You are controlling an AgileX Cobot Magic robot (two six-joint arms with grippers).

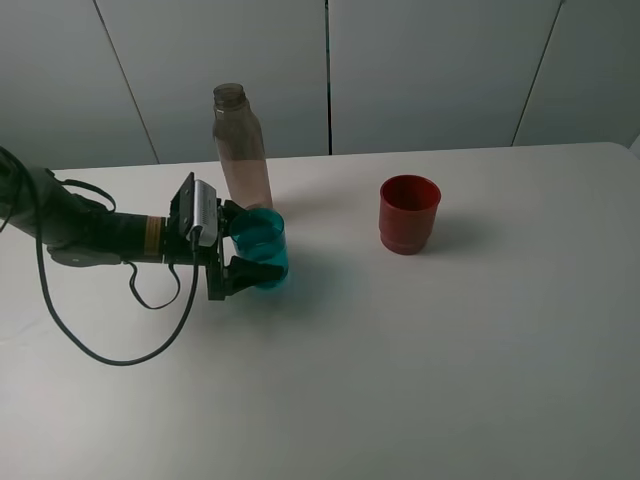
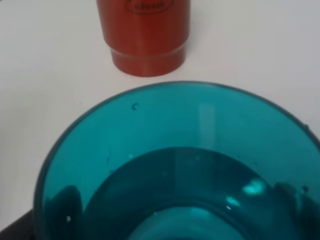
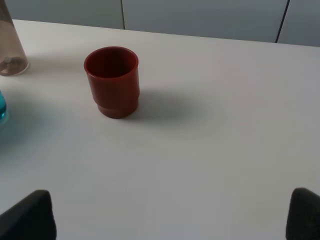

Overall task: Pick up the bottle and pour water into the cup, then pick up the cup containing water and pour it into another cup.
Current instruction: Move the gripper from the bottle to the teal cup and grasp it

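Between the wide-spread jaws of the left pincer (image 1: 248, 245) stands the teal cup (image 1: 268, 238), part full of water, touch uncertain, the bottle (image 1: 243, 150) just beside its far jaw, the red cup (image 1: 408, 215) well ahead.

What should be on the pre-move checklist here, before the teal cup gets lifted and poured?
1. Water in translucent teal plastic tumbler: ok.
2. Left gripper straddling tumbler: ok.
3. Firm grip on tumbler: cannot tell.
4. Opaque dark-red plastic cup upright, path to it unobstructed: ok.
5. Tall clear grey-tinted plastic bottle upright, set down: ok.
6. Right gripper open, out of the way: ok.
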